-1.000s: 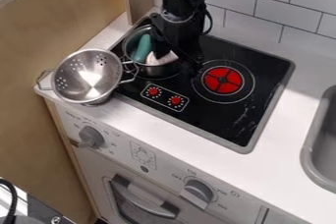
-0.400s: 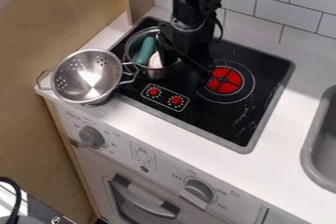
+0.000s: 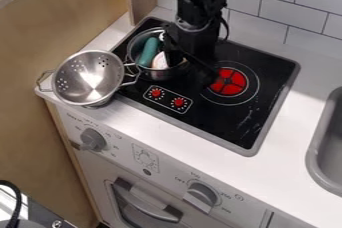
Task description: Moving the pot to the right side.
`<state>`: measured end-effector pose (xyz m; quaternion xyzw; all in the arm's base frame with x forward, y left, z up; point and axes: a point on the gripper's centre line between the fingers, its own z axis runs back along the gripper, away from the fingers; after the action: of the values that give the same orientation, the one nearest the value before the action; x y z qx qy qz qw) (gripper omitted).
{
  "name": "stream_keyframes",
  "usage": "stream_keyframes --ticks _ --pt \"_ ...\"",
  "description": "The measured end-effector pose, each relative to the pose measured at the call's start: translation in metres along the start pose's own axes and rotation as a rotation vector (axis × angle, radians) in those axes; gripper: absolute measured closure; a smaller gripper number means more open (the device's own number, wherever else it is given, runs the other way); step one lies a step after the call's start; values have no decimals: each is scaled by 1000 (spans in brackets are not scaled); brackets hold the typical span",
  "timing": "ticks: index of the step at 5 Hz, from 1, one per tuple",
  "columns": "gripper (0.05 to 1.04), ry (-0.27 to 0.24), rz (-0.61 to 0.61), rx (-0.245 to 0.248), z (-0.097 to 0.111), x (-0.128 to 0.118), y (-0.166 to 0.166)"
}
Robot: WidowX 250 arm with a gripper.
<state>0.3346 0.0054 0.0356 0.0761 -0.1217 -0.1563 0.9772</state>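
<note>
Nearest, along the bottom of the view, is the white front of a toy kitchen, with an oven door handle [image 3: 145, 203] low down and two gray knobs above it, a right one [image 3: 200, 197] and, a little farther back, a left one [image 3: 93, 139]. The gray sink [image 3: 316, 159] is set into the white countertop [image 3: 280, 172] at the right edge. At the countertop's left end sits a metal colander [image 3: 90, 78], tilted, its bowl open to the camera, one handle out to the left and the other beside the pot. Behind and to the right lies the black cooktop [image 3: 224, 127], with two small red dials [image 3: 178, 102] near its front edge and a red burner [image 3: 228, 82] on its right half. The metal pot [image 3: 159, 75] stands upright on the cooktop's left half, holding a green object [image 3: 148, 52] and, beside it, a pale, pinkish one [image 3: 160, 61]. The black gripper [image 3: 190, 67] is at the pot's right side, partly over the opening; whether it is open, closed or gripping the rim, one cannot tell. The arm [image 3: 194, 4] comes down from the top edge, in front of the white tiled wall [image 3: 287, 4].
</note>
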Motion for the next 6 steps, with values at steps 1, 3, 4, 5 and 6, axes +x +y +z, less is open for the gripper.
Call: stream_keyframes --ticks 1,3,4,5,6 --pt "84 -1 4 -20 -8 4 -2" --pt "87 22 42 -40 -18 8 -1" --pt "144 42 69 -56 -15 8 -4" --pt "414 67 92 -67 -12 9 -6" --pt "705 58 92 -105 -11 10 -10"
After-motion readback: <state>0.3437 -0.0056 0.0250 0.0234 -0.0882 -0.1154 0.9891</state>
